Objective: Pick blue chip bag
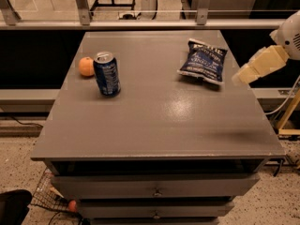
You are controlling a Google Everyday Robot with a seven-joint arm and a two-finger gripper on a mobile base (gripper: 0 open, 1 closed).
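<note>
Though indistinct, gripper (241,75) near chip bag (203,62)

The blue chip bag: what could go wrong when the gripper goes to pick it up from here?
1. The chip bag lies flat on the table, so the gripper, which hangs just right of it, may push it sideways instead of gripping it.
2. The foil looks crinkly and could slip out.
3. The soda can at the left is also blue and might be mistaken for it.

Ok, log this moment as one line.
stage: pre-grasp | gripper: right of blue chip bag, not touching | blue chip bag: lying on table
</note>
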